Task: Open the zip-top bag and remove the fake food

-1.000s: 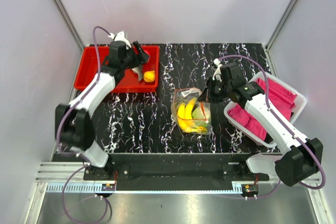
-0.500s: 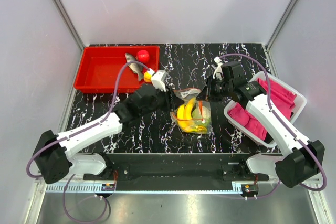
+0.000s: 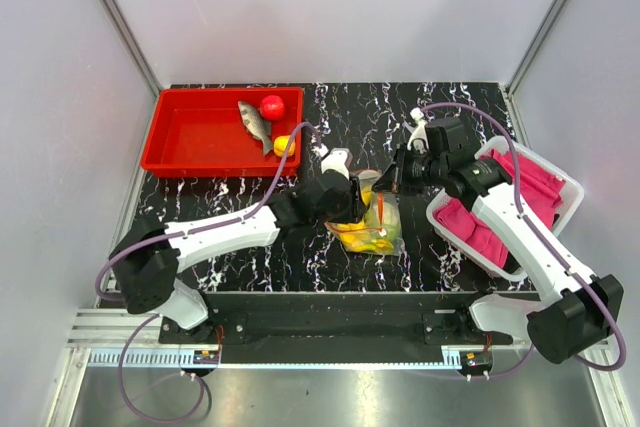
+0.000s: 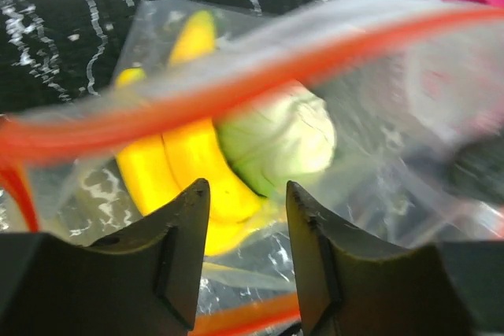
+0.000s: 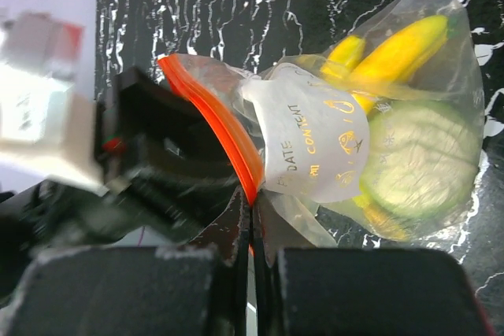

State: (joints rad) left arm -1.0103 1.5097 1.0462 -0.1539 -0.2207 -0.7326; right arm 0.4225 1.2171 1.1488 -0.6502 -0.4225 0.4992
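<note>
1. Orange-red strip (image 5: 213, 116) of the bag (image 3: 385, 229) is pinched by the right hand (image 5: 250, 218). Its fingers are pressed together on the strip, lifting that side of the mouth off the bench (image 3: 250, 197).
2. The bag lies mid-bench. The right hand is at its far right corner and the left hand (image 4: 248, 186) is against its left side.
3. The left hand's fingers stand apart at the open mouth, and I see nothing clamped between them.
4. In the left wrist view, the banana (image 4: 185, 167) lies straight ahead of that gap, inside the bag. Its long axis runs away from the fingers and leans a little left. The green piece (image 4: 276, 139) sits touching it on the right.
5. The left hand is nearer to the food, and the right hand is taken up with holding the mouth. So I judge the next reach belongs to the left hand: forward and slightly left, closing across the banana's width.
6. The tray (image 3: 200, 132) at far left already holds the fish (image 3: 253, 122), red fruit (image 3: 272, 105) and small yellow fruit (image 3: 284, 144), so the task looks over halfway done.
</note>
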